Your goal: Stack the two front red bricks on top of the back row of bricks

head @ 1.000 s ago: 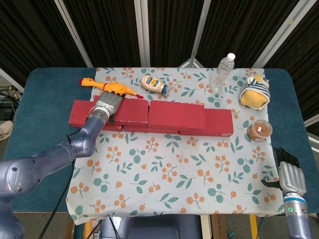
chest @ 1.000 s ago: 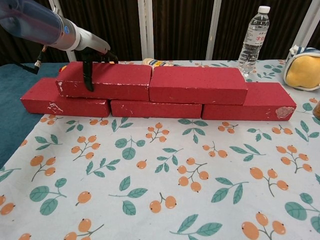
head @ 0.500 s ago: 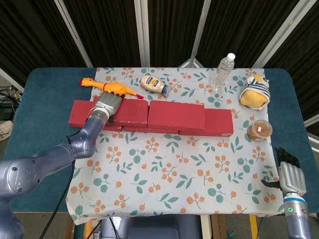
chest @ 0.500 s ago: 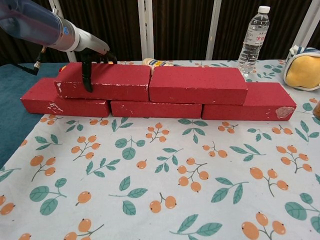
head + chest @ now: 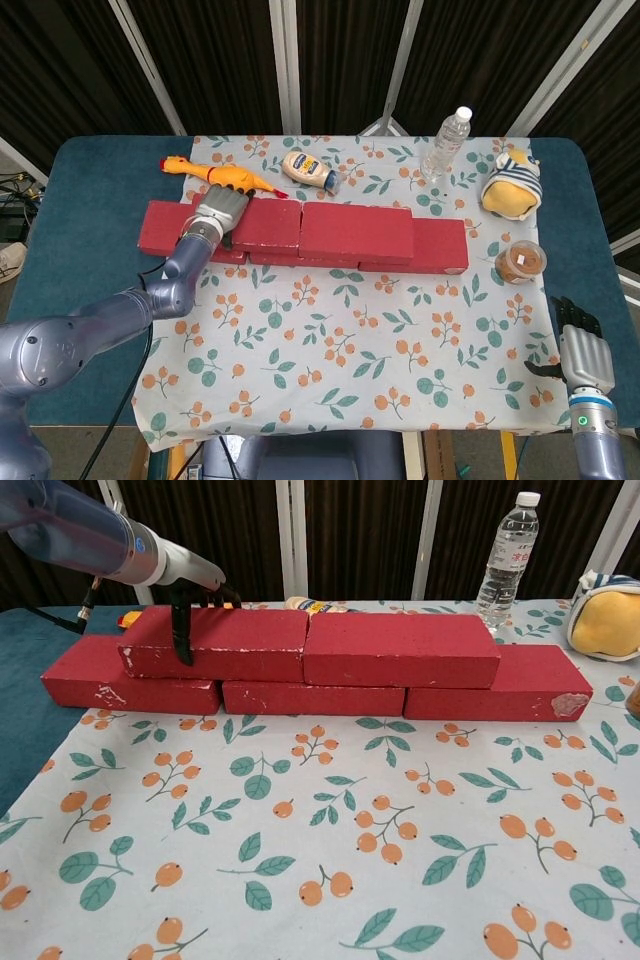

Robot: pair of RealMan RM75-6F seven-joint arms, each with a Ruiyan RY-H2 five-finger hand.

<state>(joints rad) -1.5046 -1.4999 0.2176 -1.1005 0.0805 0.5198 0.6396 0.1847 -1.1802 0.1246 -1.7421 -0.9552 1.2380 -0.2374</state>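
The left hand (image 5: 185, 595) grips the left upper brick (image 5: 215, 643), thumb down its near face and fingers over the top, and has nudged it a little to the right, so it now butts against the right upper brick (image 5: 402, 650) with no gap. Both upper bricks sit on the lower row of bricks (image 5: 495, 692) on the counter (image 5: 90, 200), so the stacking looks nearly done. The right hand (image 5: 580, 352) hangs idle at the near right corner, fingers loosely apart and holding nothing.
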